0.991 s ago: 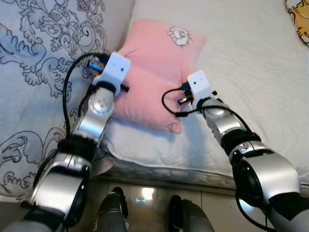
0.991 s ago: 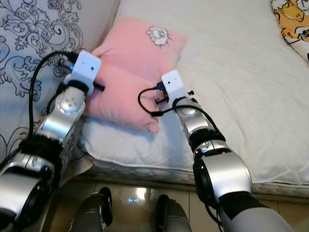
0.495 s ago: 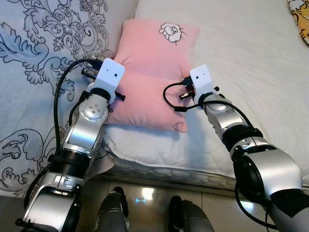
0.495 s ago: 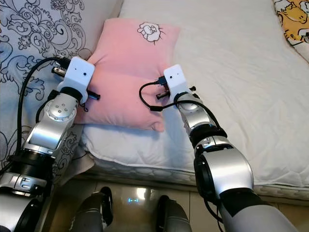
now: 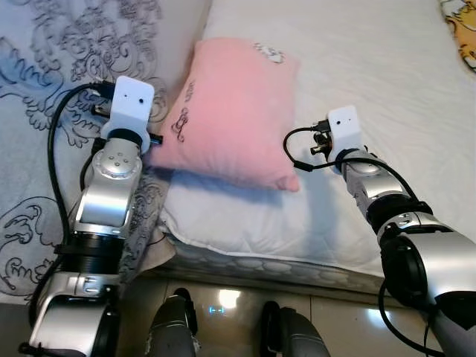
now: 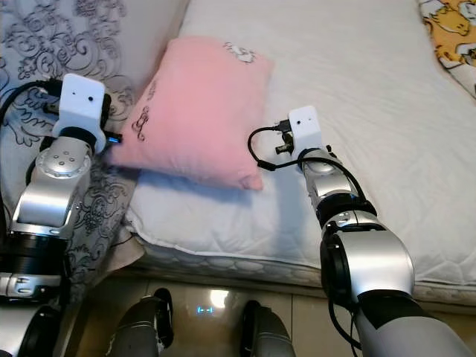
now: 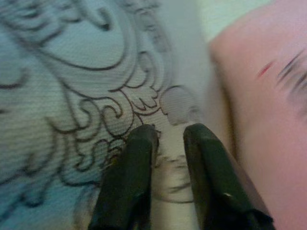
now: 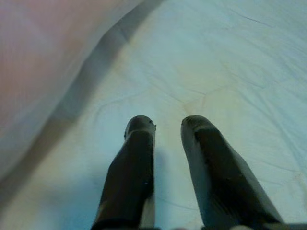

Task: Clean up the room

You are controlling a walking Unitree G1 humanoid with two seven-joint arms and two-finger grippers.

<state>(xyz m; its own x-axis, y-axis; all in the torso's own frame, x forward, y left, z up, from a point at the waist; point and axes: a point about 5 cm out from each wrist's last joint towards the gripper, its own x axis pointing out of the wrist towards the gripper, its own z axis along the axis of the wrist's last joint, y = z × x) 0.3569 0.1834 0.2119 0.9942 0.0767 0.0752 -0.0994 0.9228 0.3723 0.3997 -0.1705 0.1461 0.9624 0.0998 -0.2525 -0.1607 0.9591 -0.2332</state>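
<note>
A pink pillow [image 5: 230, 111] lies on the white mattress [image 5: 372, 67], its left side tipped up against a grey patterned blanket [image 5: 44, 82]. My left arm, with its white wrist camera box [image 5: 130, 104], reaches in at the pillow's left edge. My left gripper [image 7: 170, 132] hovers over the patterned blanket [image 7: 72, 86], the pillow [image 7: 268, 96] just beside it. Right of the pillow, apart from it, my right gripper [image 8: 168, 122] points at bare mattress [image 8: 230, 72]. Both grippers have their fingers close together with nothing between them.
A yellow cartoon-print fabric [image 5: 462, 30] lies at the bed's far right corner. The mattress's front edge [image 5: 260, 260] runs above a glossy tiled floor [image 5: 223, 305], where my feet stand.
Both arms have spread outward off the pillow, left arm to the left, right arm to the right. The pillow has tipped up on its left side and turned.
</note>
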